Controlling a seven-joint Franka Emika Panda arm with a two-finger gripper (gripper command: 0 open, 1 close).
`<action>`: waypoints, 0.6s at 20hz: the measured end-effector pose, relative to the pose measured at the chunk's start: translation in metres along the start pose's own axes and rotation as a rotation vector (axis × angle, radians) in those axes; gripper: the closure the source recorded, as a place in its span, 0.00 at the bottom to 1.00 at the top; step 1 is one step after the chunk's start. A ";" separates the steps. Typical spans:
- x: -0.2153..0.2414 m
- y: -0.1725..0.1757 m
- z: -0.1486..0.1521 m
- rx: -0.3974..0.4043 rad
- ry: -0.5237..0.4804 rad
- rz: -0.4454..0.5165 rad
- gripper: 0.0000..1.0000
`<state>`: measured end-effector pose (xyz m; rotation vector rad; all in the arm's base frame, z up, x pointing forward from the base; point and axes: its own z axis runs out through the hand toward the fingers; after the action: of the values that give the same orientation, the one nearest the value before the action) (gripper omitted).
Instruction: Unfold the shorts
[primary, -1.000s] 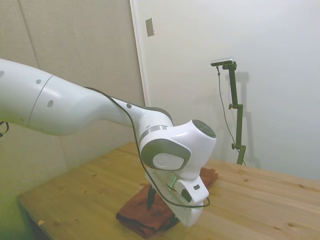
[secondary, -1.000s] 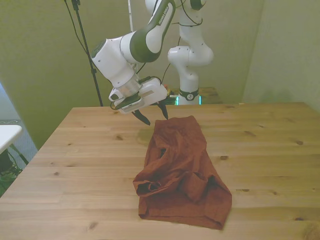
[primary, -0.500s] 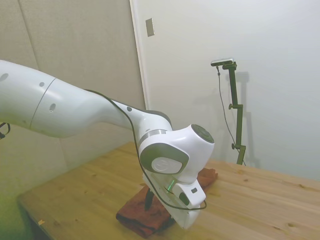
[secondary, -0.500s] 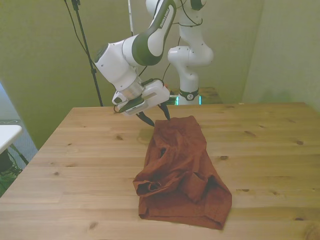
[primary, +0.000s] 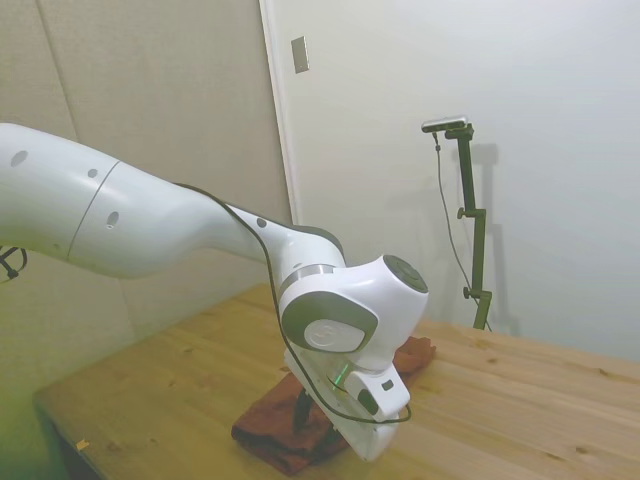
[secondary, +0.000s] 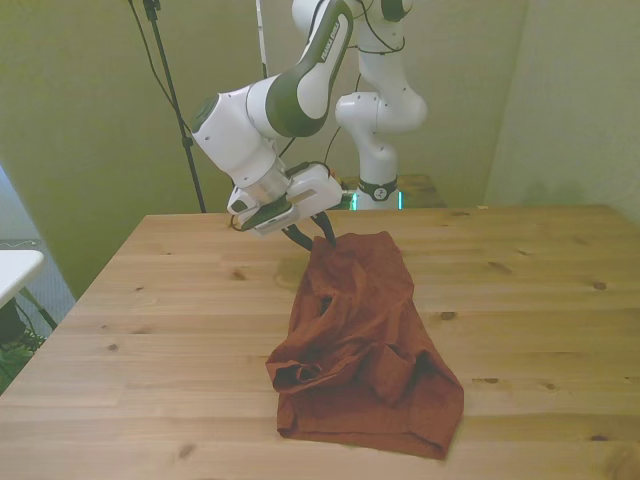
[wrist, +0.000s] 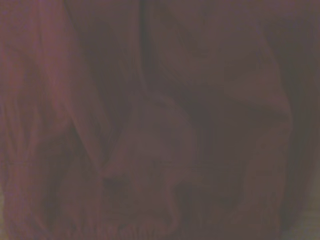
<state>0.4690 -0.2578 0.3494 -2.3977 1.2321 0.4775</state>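
The shorts (secondary: 365, 340) are lying crumpled on the wooden tabletop (secondary: 180, 330), running from the far middle toward the near edge, with the bunched, folded part nearest the front camera. No container is holding anything here, and I am not making out any readable writing or label on the cloth or the arm.

The gripper (secondary: 310, 235) is hanging at the far end of the shorts, on the front view's left corner of that end, its dark fingers (secondary: 326, 231) standing apart and pointing down, with that corner between them. In the side view the fingers (primary: 301, 408) are showing just over the rust-brown cloth (primary: 285, 432). The wrist view is filling with blurred folds of the fabric (wrist: 165, 125).

Compared with a second ago, the gripper is sitting lower and closer to the cloth's far edge; the shorts themselves are lying unchanged.
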 end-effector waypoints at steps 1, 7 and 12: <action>0.000 0.000 0.001 -0.001 -0.001 -0.001 1.00; -0.003 -0.006 -0.007 0.004 0.013 -0.014 1.00; -0.033 -0.033 -0.037 0.001 0.077 -0.093 1.00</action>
<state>0.4822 -0.2356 0.4029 -2.4803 1.1462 0.3596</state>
